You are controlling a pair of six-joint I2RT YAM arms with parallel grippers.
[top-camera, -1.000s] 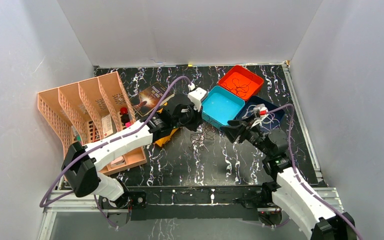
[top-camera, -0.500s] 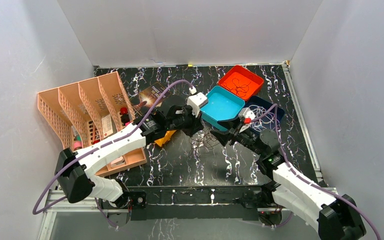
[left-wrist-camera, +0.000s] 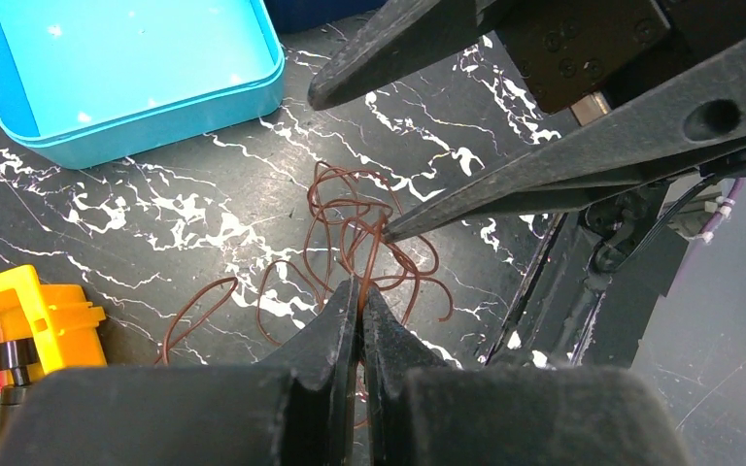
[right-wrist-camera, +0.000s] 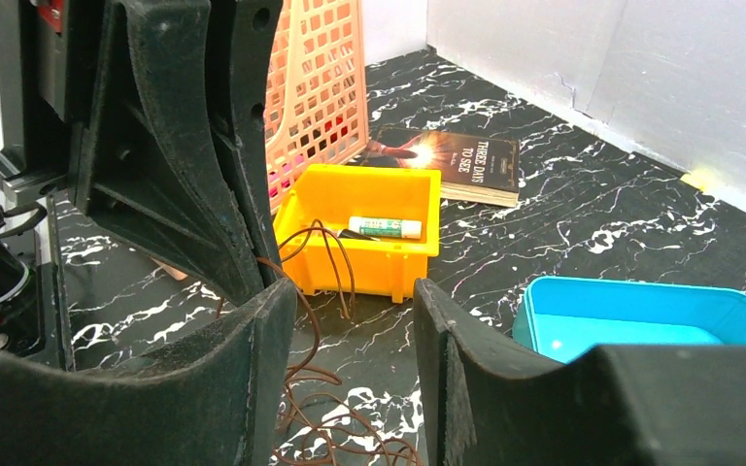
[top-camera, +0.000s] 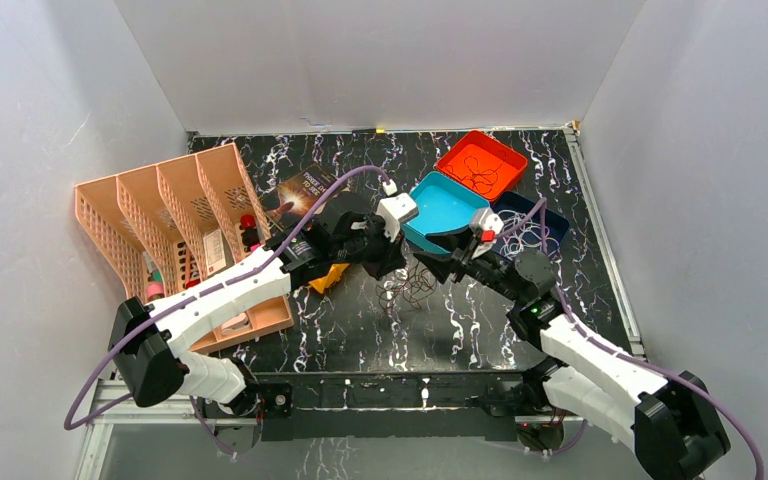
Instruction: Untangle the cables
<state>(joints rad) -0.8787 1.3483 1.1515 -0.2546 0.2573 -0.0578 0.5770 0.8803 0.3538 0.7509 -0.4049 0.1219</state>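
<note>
A tangle of thin brown cable (top-camera: 412, 283) lies on the black marble table in front of the teal tray. In the left wrist view my left gripper (left-wrist-camera: 360, 291) is shut, with a strand of the brown cable (left-wrist-camera: 359, 218) pinched between its tips. My right gripper (left-wrist-camera: 350, 165) is open. Its fingertips are well above the tangle. In the right wrist view the right gripper (right-wrist-camera: 350, 316) straddles the brown loops (right-wrist-camera: 335, 427), with the left gripper (right-wrist-camera: 238, 243) close by on the left. More dark cables (top-camera: 478, 172) lie in the red tray and pale ones (top-camera: 528, 230) in the dark blue tray.
A teal tray (top-camera: 450, 195) sits just behind the tangle, with a red tray (top-camera: 505, 150) and a dark blue tray (top-camera: 557, 232) behind it and to its right. A yellow bin (top-camera: 328, 275), a book (top-camera: 300, 188) and a peach rack (top-camera: 165, 220) stand to the left.
The right gripper has moved left and slightly up, over the brown tangle. The left gripper has risen slightly and stayed shut on a strand.
</note>
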